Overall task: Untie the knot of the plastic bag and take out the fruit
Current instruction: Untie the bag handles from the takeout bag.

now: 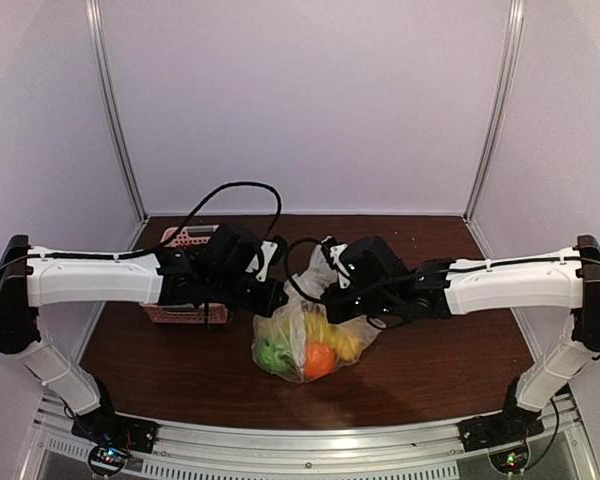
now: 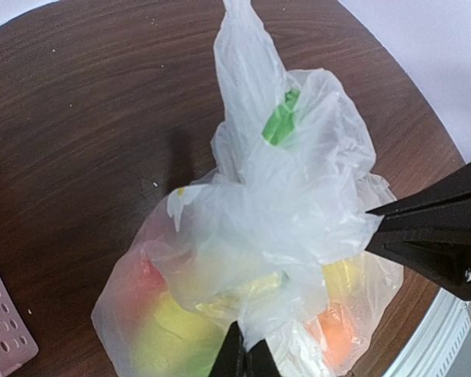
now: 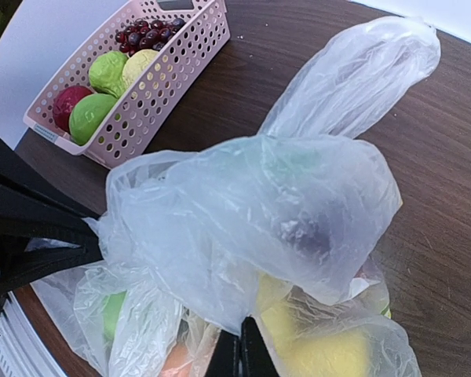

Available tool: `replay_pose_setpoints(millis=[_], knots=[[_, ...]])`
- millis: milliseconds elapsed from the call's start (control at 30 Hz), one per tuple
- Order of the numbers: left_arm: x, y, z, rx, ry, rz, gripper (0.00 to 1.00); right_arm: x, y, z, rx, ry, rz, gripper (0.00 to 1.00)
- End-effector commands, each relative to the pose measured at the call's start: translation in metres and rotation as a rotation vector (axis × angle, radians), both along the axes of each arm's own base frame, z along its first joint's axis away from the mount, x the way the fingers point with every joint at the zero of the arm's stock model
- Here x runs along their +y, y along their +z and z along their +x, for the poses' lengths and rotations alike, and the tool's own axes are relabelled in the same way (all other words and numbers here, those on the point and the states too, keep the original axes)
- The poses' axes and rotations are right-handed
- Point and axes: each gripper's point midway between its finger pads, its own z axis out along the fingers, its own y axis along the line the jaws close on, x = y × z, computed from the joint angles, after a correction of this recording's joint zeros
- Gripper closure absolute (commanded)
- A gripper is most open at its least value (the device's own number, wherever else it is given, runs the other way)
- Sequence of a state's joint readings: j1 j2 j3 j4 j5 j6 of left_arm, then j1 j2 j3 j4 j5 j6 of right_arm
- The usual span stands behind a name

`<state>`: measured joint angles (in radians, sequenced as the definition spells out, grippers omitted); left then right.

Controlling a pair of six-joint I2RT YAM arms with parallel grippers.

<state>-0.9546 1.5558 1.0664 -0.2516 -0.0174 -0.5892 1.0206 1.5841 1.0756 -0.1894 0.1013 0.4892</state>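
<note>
- The plastic bag point(image 1: 305, 335) sits on the dark wooden counter point(image 1: 430, 370), between the two arms, with its upper film gathered into a raised, crumpled bunch.
- The left fingers point(image 2: 237, 347) are pressed fully together and pinch a fold of the bag's clear film in the bunched upper part; only film is in their grip.
- The right fingers point(image 3: 237, 351) are likewise closed tight on a fold of the same film, on the other side of the bunch.
- In each wrist view the other arm's black fingertips meet the film from the side, so the two grips lie near each other on the upper part of the bag.
- One handle loop point(image 3: 353, 71) stands free above the bunch, and a green printed mark point(image 2: 281, 118) shows on the film.
- The knot cannot be picked out for certain among the crumpled folds.
- The fruit point(image 1: 310, 355) lies inside the bag at its bottom: an orange piece point(image 2: 334, 334), a yellow piece point(image 3: 322, 345), a green piece point(image 1: 273, 352) and a red piece point(image 2: 145, 276), all blurred by the film.
- A dark round shape point(image 3: 306, 236) shows faintly through the upper film.
- A pink slotted basket point(image 3: 153, 86) stands on the counter to the left of the bag and apart from it.
- The basket holds dark grapes point(image 3: 145, 31), light green round fruits point(image 3: 90, 116) and a dark red one point(image 3: 65, 102).
</note>
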Motion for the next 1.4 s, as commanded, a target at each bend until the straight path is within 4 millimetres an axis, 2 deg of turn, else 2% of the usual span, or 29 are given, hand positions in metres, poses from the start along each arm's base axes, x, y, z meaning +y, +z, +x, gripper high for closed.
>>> replay_pose_setpoints(millis=[0, 200, 567, 733, 767, 967, 1067, 1167, 1367], knots=[[0.003, 0.017, 0.005, -0.029, 0.026, -0.063, 1.0, -0.012, 0.018, 0.003, -0.027, -0.047, 0.044, 1.0], [0.011, 0.027, 0.006, -0.031, 0.049, -0.114, 1.0, -0.03, 0.03, 0.006, -0.04, -0.099, 0.082, 1.0], [0.015, 0.007, 0.001, 0.024, 0.045, -0.145, 1.0, -0.039, -0.001, 0.0, 0.022, -0.103, 0.09, 1.0], [0.012, 0.004, -0.003, 0.033, 0.022, -0.161, 1.0, -0.04, 0.006, -0.003, 0.016, -0.088, 0.096, 1.0], [0.011, 0.006, -0.004, 0.031, 0.015, -0.168, 1.0, -0.04, 0.011, -0.003, 0.008, -0.082, 0.097, 0.98], [0.005, 0.018, -0.006, 0.006, -0.029, -0.186, 1.0, -0.046, 0.053, -0.004, -0.067, -0.051, 0.1, 0.56], [0.003, 0.019, -0.006, 0.012, -0.043, -0.18, 1.0, -0.05, 0.067, 0.0, -0.094, -0.046, 0.091, 0.4], [0.001, 0.021, -0.006, 0.014, -0.048, -0.179, 1.0, -0.051, 0.07, 0.007, -0.079, -0.031, 0.072, 0.29], [0.001, 0.02, -0.005, 0.018, -0.046, -0.174, 1.0, -0.032, 0.074, 0.013, -0.054, 0.103, 0.081, 0.19]])
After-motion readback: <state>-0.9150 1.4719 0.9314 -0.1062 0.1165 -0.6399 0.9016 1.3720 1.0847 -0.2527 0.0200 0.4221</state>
